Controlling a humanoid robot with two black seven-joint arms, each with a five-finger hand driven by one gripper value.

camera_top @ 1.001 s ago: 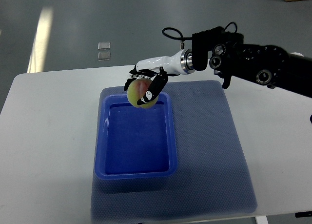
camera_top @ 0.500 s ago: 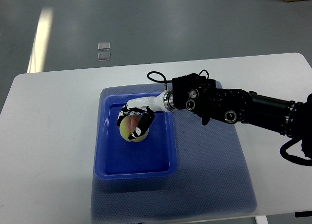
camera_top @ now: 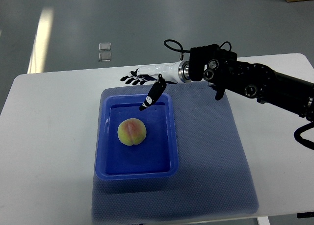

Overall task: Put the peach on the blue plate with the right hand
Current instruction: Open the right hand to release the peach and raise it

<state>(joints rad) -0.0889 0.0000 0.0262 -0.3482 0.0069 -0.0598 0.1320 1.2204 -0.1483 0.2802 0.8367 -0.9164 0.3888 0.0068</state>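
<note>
The right robot hand is seen above the far rim of the blue plate, with its arm coming in from the right edge of the picture; its fingers are spread and nothing is held in them, and the thumb is pointed down toward the inside of the plate without touching anything. The hand is clearly apart from the peach, and no contact between them can be seen; the peach is lying inside the blue plate, near its middle and a little toward the left wall, resting on the floor of the plate. The plate itself is a deep rectangular one with raised walls; it is placed on a blue mat, near the left part of it, and the mat is laid on the white surface. The left robot hand is not shown in this view. As for the task, the main part is judged to be done: the peach is already set on the blue plate and is released by the robot hand; what is left, as far as can be judged, is only that the arm is taken away from above the plate, so that the peach is not disturbed.
</note>
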